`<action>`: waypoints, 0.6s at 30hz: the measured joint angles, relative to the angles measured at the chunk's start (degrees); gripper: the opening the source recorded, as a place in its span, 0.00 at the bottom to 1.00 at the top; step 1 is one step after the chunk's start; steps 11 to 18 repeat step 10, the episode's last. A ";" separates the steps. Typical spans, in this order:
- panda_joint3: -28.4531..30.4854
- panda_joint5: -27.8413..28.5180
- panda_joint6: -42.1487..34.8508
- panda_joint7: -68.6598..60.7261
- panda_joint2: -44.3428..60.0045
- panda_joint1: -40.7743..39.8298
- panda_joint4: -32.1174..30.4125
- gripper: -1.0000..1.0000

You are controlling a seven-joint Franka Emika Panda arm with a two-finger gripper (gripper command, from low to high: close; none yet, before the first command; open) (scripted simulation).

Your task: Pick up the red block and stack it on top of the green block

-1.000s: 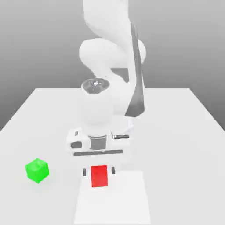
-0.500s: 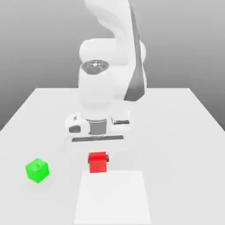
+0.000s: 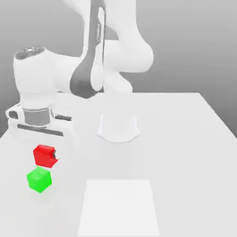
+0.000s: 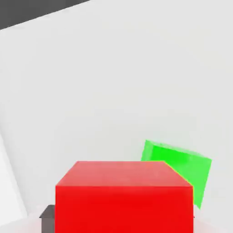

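While clamped, red block hangs level — above green block.

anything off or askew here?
Nothing stands out. The claw holds the red block in the air just above the green block, which sits squarely on the white table.

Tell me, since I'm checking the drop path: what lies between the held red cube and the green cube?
Nothing: the exterior view shows only a bare gap between the small red cube and green cube below.
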State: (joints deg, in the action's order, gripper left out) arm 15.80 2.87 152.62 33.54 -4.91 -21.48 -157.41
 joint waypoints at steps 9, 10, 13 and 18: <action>-2.41 -8.53 10.36 -6.18 11.91 -2.40 1.13 1.00; -2.41 -8.53 10.36 -6.18 11.91 -2.40 1.13 1.00; -2.41 -8.53 10.36 -6.18 11.91 -2.40 1.13 1.00; -2.41 -8.53 10.36 -6.18 11.91 -2.40 1.13 1.00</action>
